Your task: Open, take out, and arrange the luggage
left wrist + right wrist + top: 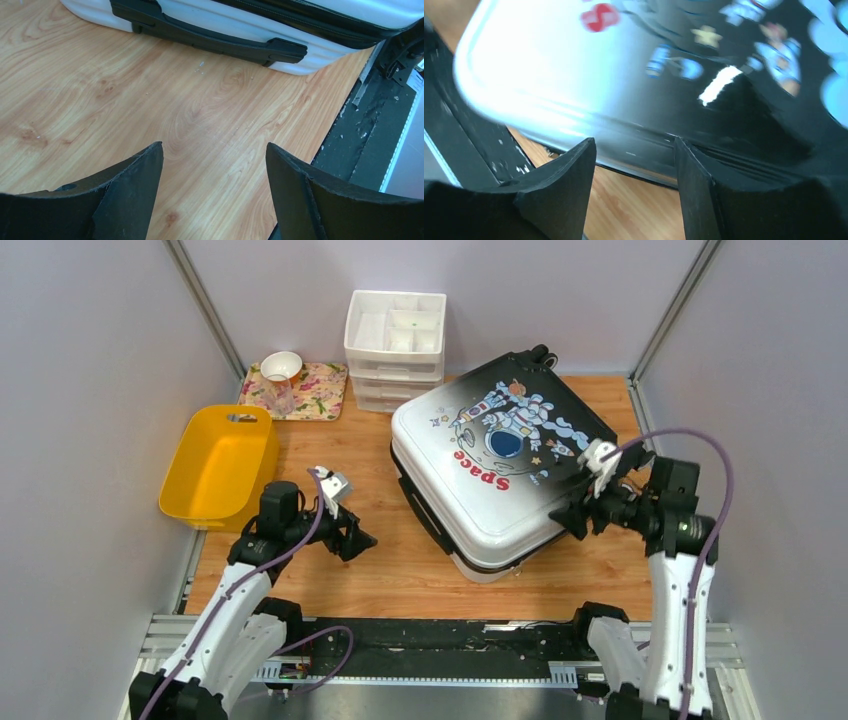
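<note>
Luggage [495,465]: right gripper [634,150] empty, jaws parted, at its near right edge by the seam. Left gripper [215,150] wide, empty, over bare table [400,570], apart from the side handle [210,37]. Case lies flat, lid up, right of centre. Shell looks stiff, glossy, probably slippery and heavy; take the handle or lid rim.

Luggage [500,465]: shell fading white to black, blue-and-white astronaut cartoon, red "Space" lettering (small yellow star too). Side handle [210,40] black, wheels [540,353] black.
Bin [215,465]: plain yellow.
Drawer organizer [395,335]: white.
Tray [318,392]: floral, pink and green on pale ground.
Bowl [281,365]: white.
Table [400,565]: light wood grain.
Left gripper [215,145], right gripper [635,141]: black.
Arms [225,615]: white, black joints.
Cables [727,485]: purple.
</note>
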`<state>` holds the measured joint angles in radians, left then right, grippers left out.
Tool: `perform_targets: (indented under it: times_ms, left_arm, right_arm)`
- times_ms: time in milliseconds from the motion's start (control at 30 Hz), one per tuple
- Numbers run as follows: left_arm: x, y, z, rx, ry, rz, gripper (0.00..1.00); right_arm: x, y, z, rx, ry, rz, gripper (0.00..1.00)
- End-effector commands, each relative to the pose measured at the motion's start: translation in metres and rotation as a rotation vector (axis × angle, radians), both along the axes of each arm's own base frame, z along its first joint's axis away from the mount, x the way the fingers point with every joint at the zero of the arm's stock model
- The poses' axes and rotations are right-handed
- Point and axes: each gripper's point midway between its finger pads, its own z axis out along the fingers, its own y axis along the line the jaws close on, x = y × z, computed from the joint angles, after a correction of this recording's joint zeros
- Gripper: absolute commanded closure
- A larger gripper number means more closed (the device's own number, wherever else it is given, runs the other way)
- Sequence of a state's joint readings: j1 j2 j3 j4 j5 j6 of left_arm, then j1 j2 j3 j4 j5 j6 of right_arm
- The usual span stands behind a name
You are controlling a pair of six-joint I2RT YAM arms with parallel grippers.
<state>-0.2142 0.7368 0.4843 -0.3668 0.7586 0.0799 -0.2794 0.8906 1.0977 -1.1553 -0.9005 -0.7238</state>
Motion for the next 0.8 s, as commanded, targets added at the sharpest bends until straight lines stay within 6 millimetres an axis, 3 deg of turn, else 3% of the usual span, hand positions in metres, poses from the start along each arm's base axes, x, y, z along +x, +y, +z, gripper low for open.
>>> perform_targets:
  times_ms: [0, 67, 200, 400, 533, 567, 767]
  left_arm:
    - [0.008, -0.001, 0.003, -0.015, -0.043, 0.022, 0.17]
    - [0.008, -0.007, 0.005, -0.04, -0.038, 0.027, 0.17]
    - [0.009, -0.019, -0.007, 0.001, -0.034, 0.016, 0.21]
    - [0.028, -0.046, -0.005, -0.04, 0.014, 0.025, 0.26]
    - [0.057, -0.062, 0.009, -0.067, -0.021, 0.041, 0.28]
    - [0.064, -0.065, 0.003, -0.063, 0.004, 0.053, 0.28]
    - [0.117, -0.094, 0.034, -0.141, -0.062, 0.074, 0.33]
  right_arm:
    - [-0.048, 0.027, -0.044, -0.1, -0.02, 0.183, 0.41]
    - [-0.048, 0.035, -0.064, -0.134, -0.006, 0.187, 0.43]
    - [-0.045, 0.042, -0.069, -0.179, -0.029, 0.209, 0.47]
    - [-0.054, 0.03, -0.098, -0.301, 0.005, 0.306, 0.53]
    - [-0.063, 0.002, -0.113, -0.479, 0.012, 0.328, 0.55]
    - [-0.065, 0.001, -0.113, -0.49, 0.004, 0.333, 0.55]
    - [-0.061, 0.0, -0.122, -0.492, 0.022, 0.325, 0.56]
